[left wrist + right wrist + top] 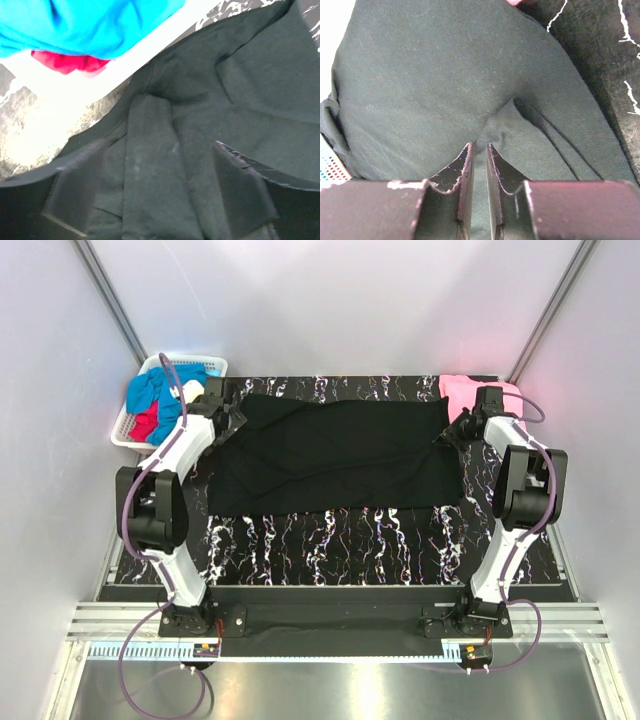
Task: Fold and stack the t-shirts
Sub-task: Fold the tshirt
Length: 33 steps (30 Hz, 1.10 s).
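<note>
A large black t-shirt [335,455] lies spread across the marbled table, folded into a wide band. My left gripper [232,418] is at its far left corner. In the left wrist view it [160,190] is open, with a ridge of black cloth [150,165] between its wide-apart fingers. My right gripper [452,430] is at the shirt's far right corner. In the right wrist view it [480,147] is slightly open over the black shirt [430,75]. A pink t-shirt [462,392] lies at the back right. Blue [150,390] and red [147,425] t-shirts lie in the basket.
The white slotted basket [215,367] stands at the back left corner, right beside my left gripper; its rim [150,50] shows close in the left wrist view under the blue shirt [90,25]. Bare marbled table [350,540] lies in front of the black shirt.
</note>
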{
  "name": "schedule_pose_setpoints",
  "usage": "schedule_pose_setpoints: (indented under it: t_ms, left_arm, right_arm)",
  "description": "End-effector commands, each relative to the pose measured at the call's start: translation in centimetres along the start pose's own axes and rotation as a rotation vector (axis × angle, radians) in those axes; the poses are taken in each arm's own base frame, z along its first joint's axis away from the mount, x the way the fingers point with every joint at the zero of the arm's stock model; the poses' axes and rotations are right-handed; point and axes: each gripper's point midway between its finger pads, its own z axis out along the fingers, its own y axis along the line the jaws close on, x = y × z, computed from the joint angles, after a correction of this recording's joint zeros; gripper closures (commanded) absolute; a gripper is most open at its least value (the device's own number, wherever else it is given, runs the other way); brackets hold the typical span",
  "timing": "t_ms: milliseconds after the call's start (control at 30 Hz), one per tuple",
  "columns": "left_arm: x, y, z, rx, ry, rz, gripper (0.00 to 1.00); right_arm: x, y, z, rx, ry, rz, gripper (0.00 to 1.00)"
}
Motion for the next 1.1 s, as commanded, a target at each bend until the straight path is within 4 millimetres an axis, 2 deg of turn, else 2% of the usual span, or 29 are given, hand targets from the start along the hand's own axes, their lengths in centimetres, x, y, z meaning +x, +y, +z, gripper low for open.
schedule_pose_setpoints:
  t_ms: [0, 67, 167, 233, 333, 367, 400, 467, 500, 567, 600, 667, 800, 933, 1067]
  left_arm:
    - [-3.3, -0.8, -2.1, 0.068, -0.101, -0.041, 0.06]
    - [-3.5, -0.9, -3.1, 0.096, -0.100, -0.045, 0.04]
    - [-2.1, -0.6, -3.9, 0.138, -0.047, -0.029, 0.04]
    - [-0.7, 0.1, -4.8, 0.165, -0.006, -0.023, 0.04]
    - [1.7, 1.5, -6.0, 0.199, 0.062, -0.008, 0.05]
    - [3.3, 2.4, -5.8, 0.192, 0.096, 0.009, 0.06]
    - [4.0, 2.4, -6.6, 0.226, 0.120, 0.013, 0.06]
    - [5.9, 2.9, -7.0, 0.240, 0.169, 0.034, 0.07]
    - [7.5, 3.9, -6.8, 0.231, 0.207, 0.044, 0.07]
    - [9.4, 4.0, -7.7, 0.268, 0.264, 0.048, 0.07]
    - [10.6, 4.5, -7.7, 0.265, 0.290, 0.058, 0.07]
    - [11.8, 4.9, -8.2, 0.270, 0.305, 0.068, 0.07]
    - [12.8, 4.0, -8.7, 0.323, 0.342, 0.088, 0.07]
    - [13.6, 2.9, -8.3, 0.354, 0.386, 0.106, 0.07]
    - [14.4, 3.8, -7.3, 0.303, 0.402, 0.097, 0.07]
  right_arm:
    - [-1.7, 2.2, -1.7, -0.036, -0.081, -0.045, 0.78]
    - [-1.8, 2.5, -2.6, -0.039, -0.100, -0.055, 0.78]
    - [-1.6, 2.2, -3.7, -0.014, -0.125, -0.062, 0.78]
    - [-0.5, 1.4, -4.7, 0.023, -0.126, -0.059, 0.78]
    - [2.2, 0.0, -5.7, 0.084, -0.099, -0.067, 0.78]
    - [3.5, -0.9, -5.8, 0.110, -0.085, -0.075, 0.78]
    - [4.4, -1.4, -5.8, 0.126, -0.067, -0.077, 0.77]
    - [6.5, -1.9, -5.5, 0.130, -0.011, -0.086, 0.77]
    - [8.0, -2.9, -5.2, 0.147, 0.031, -0.081, 0.77]
    - [10.3, -4.2, -4.6, 0.174, 0.097, -0.083, 0.78]
    - [10.9, -4.9, -4.6, 0.192, 0.115, -0.083, 0.78]
    - [12.0, -6.1, -4.3, 0.223, 0.143, -0.084, 0.78]
    - [12.1, -7.1, -4.2, 0.268, 0.159, -0.107, 0.78]
    - [11.3, -7.1, -4.1, 0.299, 0.152, -0.133, 0.78]
    - [10.6, -7.4, -4.2, 0.328, 0.146, -0.153, 0.78]
